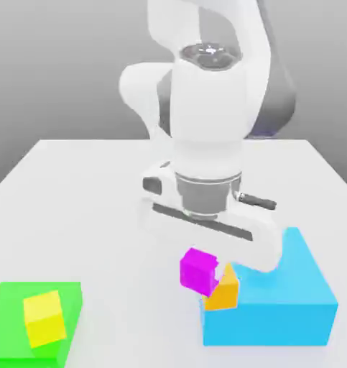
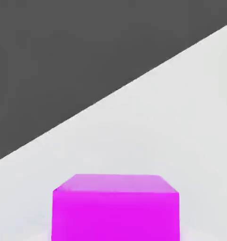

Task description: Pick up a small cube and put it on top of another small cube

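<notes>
The blue block (image 1: 276, 305) sits at four o'clock on the table (image 1: 82, 187), an orange cube (image 1: 224, 291) at its near corner. The gripper (image 1: 200, 267), clamped on the magenta cube (image 1: 198, 271), hangs at that corner's ten o'clock. I judge the orange or the yellow cube, both visible here, can serve for stacking.

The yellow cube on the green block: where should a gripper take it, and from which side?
Probably from above, on two opposite vertical faces of the yellow cube. It sits on the flat green block with its top and sides free, and its faces are flat and parallel. It looks slightly rotated on the block, so the fingers should turn to match.
</notes>
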Robot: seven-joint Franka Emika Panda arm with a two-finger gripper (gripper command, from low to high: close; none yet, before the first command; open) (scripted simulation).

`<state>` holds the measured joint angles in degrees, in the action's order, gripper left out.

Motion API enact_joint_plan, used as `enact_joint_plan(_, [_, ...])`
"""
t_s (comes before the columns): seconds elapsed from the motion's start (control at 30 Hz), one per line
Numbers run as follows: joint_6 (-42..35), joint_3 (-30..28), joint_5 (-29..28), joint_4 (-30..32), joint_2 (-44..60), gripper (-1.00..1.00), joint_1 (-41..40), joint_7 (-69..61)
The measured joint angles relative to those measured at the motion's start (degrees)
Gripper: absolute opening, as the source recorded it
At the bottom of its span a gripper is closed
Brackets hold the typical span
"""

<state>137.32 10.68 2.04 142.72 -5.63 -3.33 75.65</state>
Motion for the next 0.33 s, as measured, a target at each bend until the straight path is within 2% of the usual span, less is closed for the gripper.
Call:
enact_joint_plan(0.07, [-1.78,0.28,0.63,1.28,-3.04,-1.0,0.94,-2.44])
enact_joint_plan(0.2, [5.36,0.73,-0.66,3.82,1.67,-1.0,1.03,-2.26])
enact_joint_plan(0.23, [6.8,0.75,-0.93,4.21,2.72,1.0,1.05,-2.08])
enact_joint_plan(0.33, [6.8,0.75,-0.93,4.21,2.72,1.0,1.06,-2.08])
